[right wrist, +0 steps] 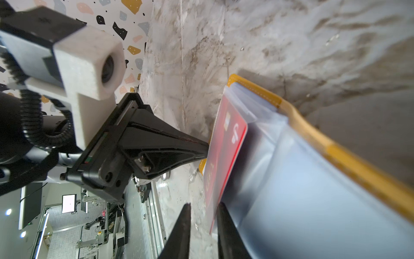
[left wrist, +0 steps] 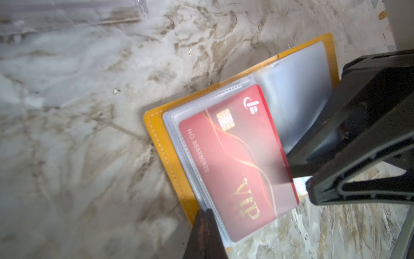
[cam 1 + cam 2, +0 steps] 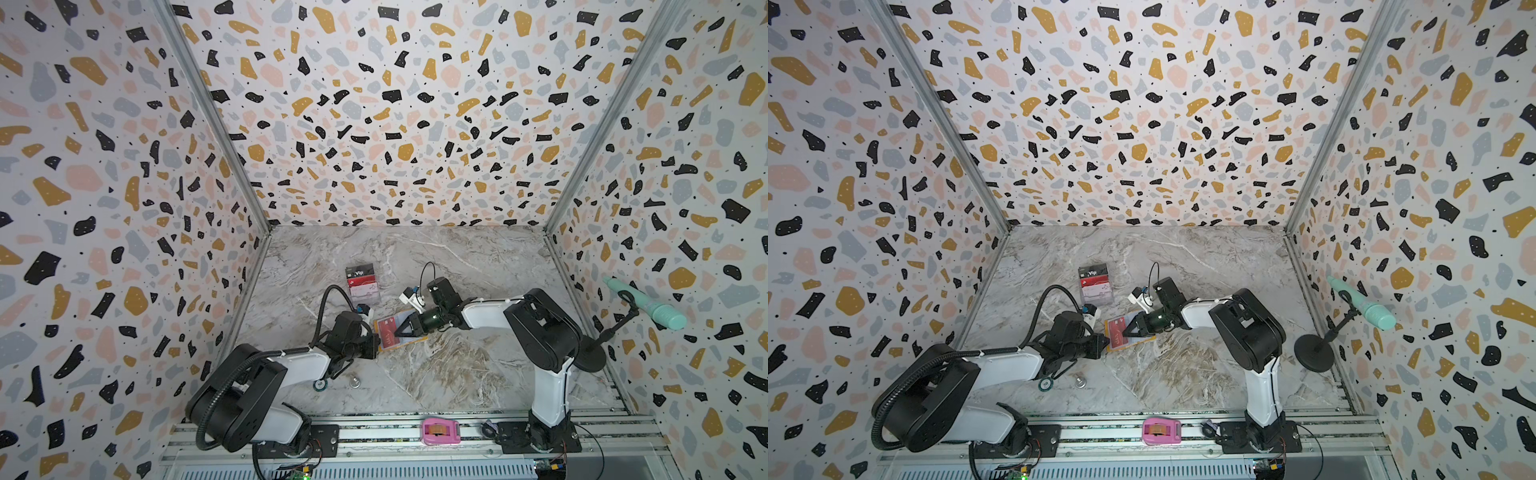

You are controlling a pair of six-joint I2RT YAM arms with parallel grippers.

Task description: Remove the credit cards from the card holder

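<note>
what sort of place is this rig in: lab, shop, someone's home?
Probably a staged robot cell inside a lab: patterned wall panels box in a marble-look tabletop, an aluminium rail runs along its front, and the right wrist view shows a lit monitor in a workshop beyond.

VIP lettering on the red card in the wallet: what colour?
Gold, on the red plastic chip card; left wrist view shows it best.

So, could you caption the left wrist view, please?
Right gripper's jaws straddle the red VIP card in the open yellow card holder.
</note>
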